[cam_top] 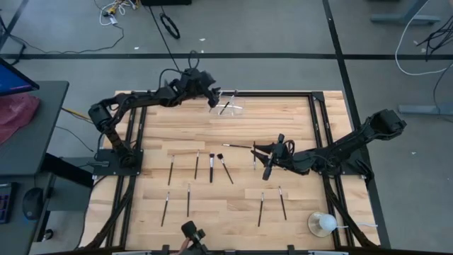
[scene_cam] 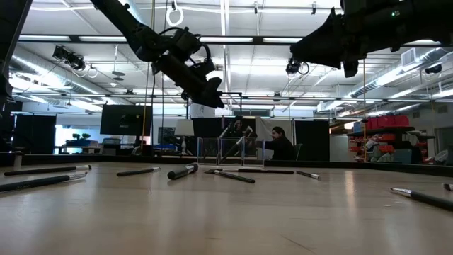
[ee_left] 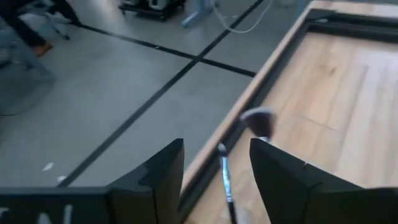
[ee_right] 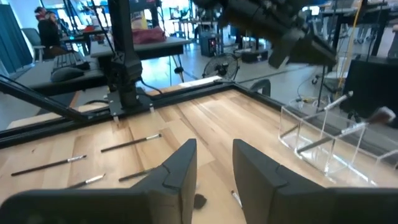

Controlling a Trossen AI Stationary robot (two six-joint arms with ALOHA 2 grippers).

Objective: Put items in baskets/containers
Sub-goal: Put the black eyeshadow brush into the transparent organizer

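While hovering over the clear holder (cam_top: 228, 108), left gripper (cam_top: 214, 100) parted partway, gripping nothing; slim black brushes (cam_top: 225, 108) leaning inside.

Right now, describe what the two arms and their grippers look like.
Both arms are dark, nearly black, built of jointed segments. The left arm rises from a dark base plate at the table's edge, as does the right arm. The left gripper has two flat, dark, wedge-shaped fingers; the right gripper matches. A green light shows on the right arm in the low view.

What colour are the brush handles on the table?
Black, clearest in the high view: brush handles.
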